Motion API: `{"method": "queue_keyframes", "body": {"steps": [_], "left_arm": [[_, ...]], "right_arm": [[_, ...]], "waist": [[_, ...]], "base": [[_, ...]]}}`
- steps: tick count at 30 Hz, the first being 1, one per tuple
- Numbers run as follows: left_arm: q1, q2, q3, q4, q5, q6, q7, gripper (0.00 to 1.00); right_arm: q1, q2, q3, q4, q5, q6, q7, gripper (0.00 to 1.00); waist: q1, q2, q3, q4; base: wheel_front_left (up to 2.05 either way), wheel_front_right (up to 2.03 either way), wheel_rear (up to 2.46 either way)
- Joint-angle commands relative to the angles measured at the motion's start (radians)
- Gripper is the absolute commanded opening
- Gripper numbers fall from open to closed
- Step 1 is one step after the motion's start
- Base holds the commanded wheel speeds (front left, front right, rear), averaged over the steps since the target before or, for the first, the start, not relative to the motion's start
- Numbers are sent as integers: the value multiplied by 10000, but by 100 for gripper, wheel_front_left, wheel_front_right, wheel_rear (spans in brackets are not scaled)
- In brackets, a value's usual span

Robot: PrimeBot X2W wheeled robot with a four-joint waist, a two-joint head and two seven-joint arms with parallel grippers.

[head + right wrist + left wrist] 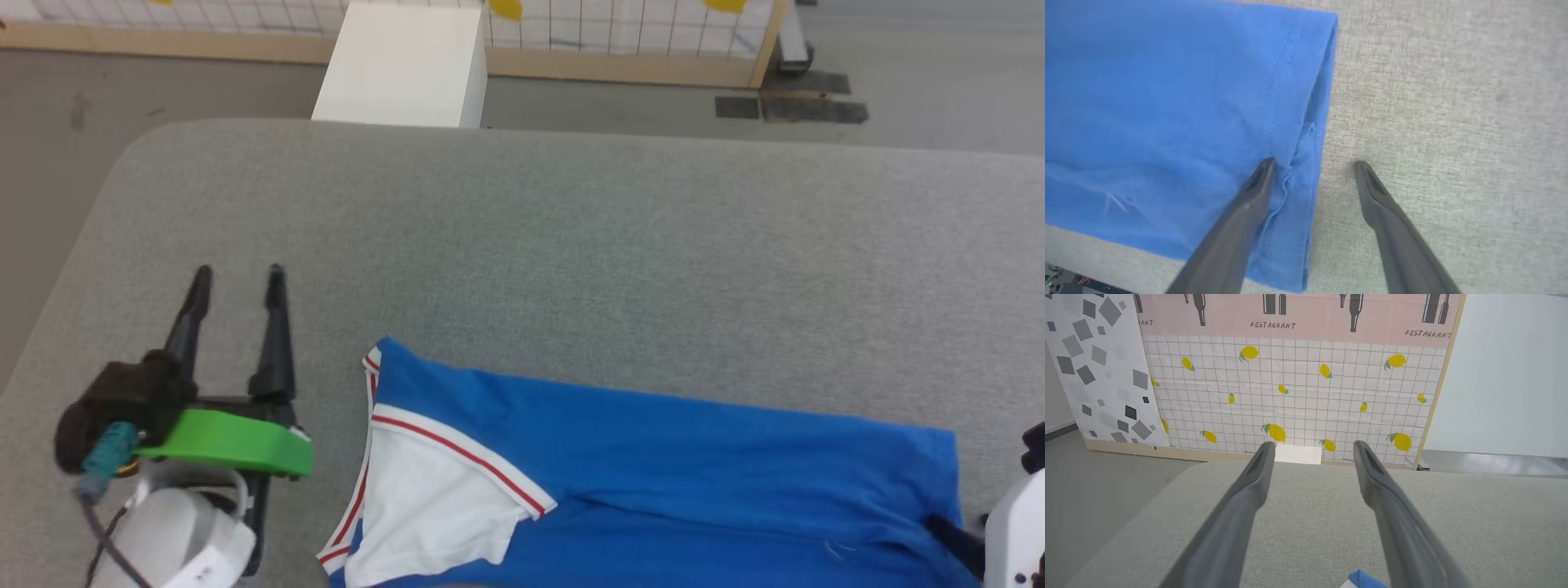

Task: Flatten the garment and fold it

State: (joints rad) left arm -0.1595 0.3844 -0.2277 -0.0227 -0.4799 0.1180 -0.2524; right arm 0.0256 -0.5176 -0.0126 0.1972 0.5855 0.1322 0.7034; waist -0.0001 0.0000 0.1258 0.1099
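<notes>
Garment [653, 457] looks soft and floppy, I'd pinch its hem corners; left gripper [239, 274] beside it, right gripper [1314, 164] over its hem, both wide, empty

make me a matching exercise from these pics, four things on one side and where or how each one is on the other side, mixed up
Things
1. garment
2. left gripper
3. right gripper
4. white box

Places and states
A. open, over bare table, apart from the garment
B. beyond the table's far edge
C. lies on the table, mostly blue
D. open, one finger over the garment's blue edge, the other over bare table

Pairs: 1-C, 2-A, 3-D, 4-B
</notes>
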Motion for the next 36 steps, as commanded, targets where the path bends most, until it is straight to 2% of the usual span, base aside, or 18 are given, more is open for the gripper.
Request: {"method": "queue_keyframes", "body": {"steps": [1,11,17,18,19,27,36], "left_arm": [[-186,-117,-49,58,239,-94,-70,100],[-255,-732,166,385,892,-550,-91,100],[-226,-1052,478,496,1108,-767,-92,100],[-196,-1102,530,552,1124,-815,-92,100],[-190,-1128,570,560,1155,-848,-92,100],[-104,-1397,858,674,1267,-1107,-92,100],[-34,-1628,1028,779,1501,-1338,-93,100]], "right_arm": [[-177,23,160,134,173,-15,-23,100],[-764,370,1868,313,754,-15,-10,100],[-956,294,2183,522,906,-15,164,100],[-999,247,2164,596,875,-15,210,10],[-1028,224,2124,644,848,-15,215,0],[-1199,-10,1365,1038,488,-15,204,0],[-1182,-399,-830,2068,-143,-15,234,0]], "waist": [[1,0,208,162],[1,0,357,94],[1,0,347,137],[1,0,333,146],[1,0,330,149],[1,0,339,148],[1,0,306,147]], "base": [[0,0,0],[0,0,0],[0,0,0],[0,0,0],[0,0,0],[0,0,0],[0,0,0]]}}
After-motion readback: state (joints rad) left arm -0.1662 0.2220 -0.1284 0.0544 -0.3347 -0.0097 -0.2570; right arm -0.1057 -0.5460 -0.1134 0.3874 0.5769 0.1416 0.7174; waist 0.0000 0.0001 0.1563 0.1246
